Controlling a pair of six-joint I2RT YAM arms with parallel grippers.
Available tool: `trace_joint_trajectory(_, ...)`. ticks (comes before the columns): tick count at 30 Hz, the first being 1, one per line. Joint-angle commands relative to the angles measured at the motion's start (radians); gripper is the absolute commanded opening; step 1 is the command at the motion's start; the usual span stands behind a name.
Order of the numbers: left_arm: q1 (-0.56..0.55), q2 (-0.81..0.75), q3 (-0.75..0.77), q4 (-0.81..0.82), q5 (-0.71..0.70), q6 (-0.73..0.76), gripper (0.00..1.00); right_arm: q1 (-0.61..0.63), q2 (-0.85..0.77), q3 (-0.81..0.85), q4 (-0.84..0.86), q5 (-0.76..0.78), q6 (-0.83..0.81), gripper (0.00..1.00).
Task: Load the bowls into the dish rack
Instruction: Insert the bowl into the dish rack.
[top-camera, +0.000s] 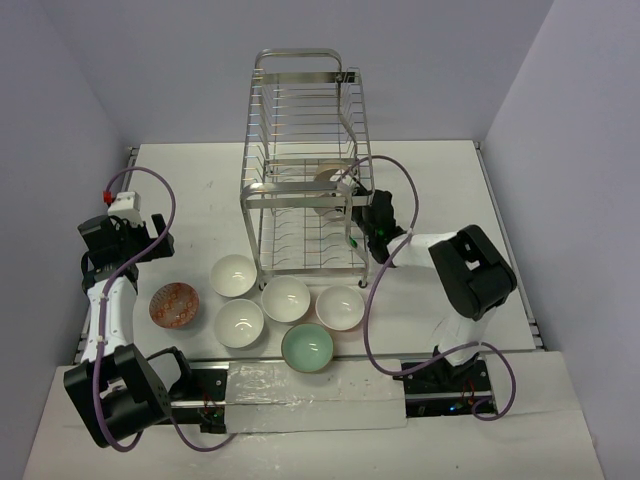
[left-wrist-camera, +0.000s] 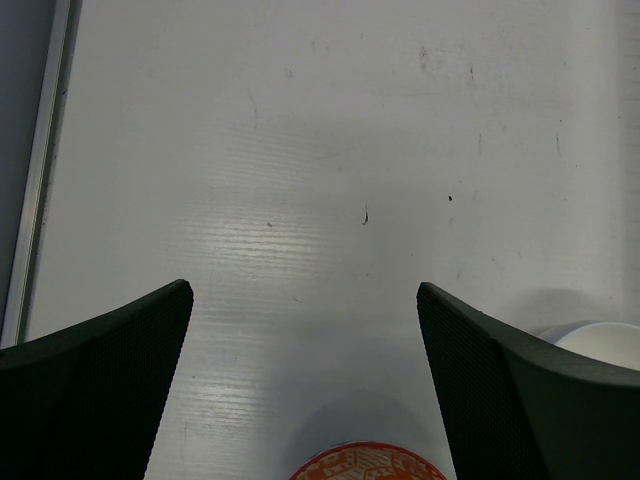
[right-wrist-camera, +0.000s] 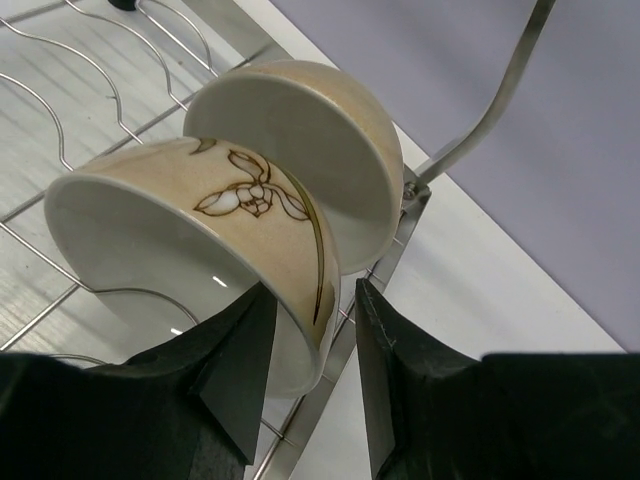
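Observation:
The silver wire dish rack (top-camera: 300, 110) stands at the table's middle back. Two beige bowls stand on edge in its lower tier. My right gripper (right-wrist-camera: 313, 290) straddles the rim of the nearer one, a beige bowl with a brown flower mark (right-wrist-camera: 190, 215). One finger is inside it and a gap shows at the outer finger (right-wrist-camera: 400, 380). The second beige bowl (right-wrist-camera: 300, 140) leans behind it. My left gripper (left-wrist-camera: 303, 287) is open and empty above bare table, with the orange-red bowl (left-wrist-camera: 365, 465) just below it. The orange-red bowl (top-camera: 174, 304), a mint bowl (top-camera: 307, 348) and several white bowls (top-camera: 286, 298) sit in front of the rack.
The rack's right frame bar (right-wrist-camera: 350, 340) runs under my right fingers, and its handle rod (right-wrist-camera: 500, 90) rises beside them. A white bowl's rim (left-wrist-camera: 600, 340) shows behind my left gripper's right finger. The table's left rail (left-wrist-camera: 40, 170) is close by. Purple cables loop around both arms.

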Motion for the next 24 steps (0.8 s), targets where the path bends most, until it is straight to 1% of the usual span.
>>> trace_joint_trajectory(1, -0.003, -0.022, -0.002, 0.033, 0.002, 0.027, 0.99, -0.006, -0.070, 0.051, -0.054, -0.023, 0.044, 0.45)
trace_joint_trajectory(8, -0.003, -0.025, -0.002, 0.028, 0.000, 0.026, 0.99, -0.019, -0.112, 0.071, -0.179, -0.061, 0.104, 0.48)
trace_joint_trajectory(11, -0.003, -0.026, 0.000, 0.025, 0.000, 0.026, 0.99, -0.028, -0.131, 0.080, -0.248, -0.119, 0.132, 0.44)
trace_joint_trajectory(14, -0.004, -0.029, 0.000, 0.024, 0.005, 0.026, 0.99, -0.034, -0.159, 0.069, -0.292, -0.146, 0.149, 0.44)
trace_joint_trajectory(20, -0.003, -0.033, -0.002, 0.024, 0.008, 0.027, 0.99, -0.059, -0.254, 0.042, -0.373, -0.215, 0.202, 0.46)
trace_joint_trajectory(24, -0.003, -0.039, -0.002, 0.024, 0.012, 0.026, 0.99, -0.065, -0.335, 0.023, -0.426, -0.248, 0.202, 0.48)
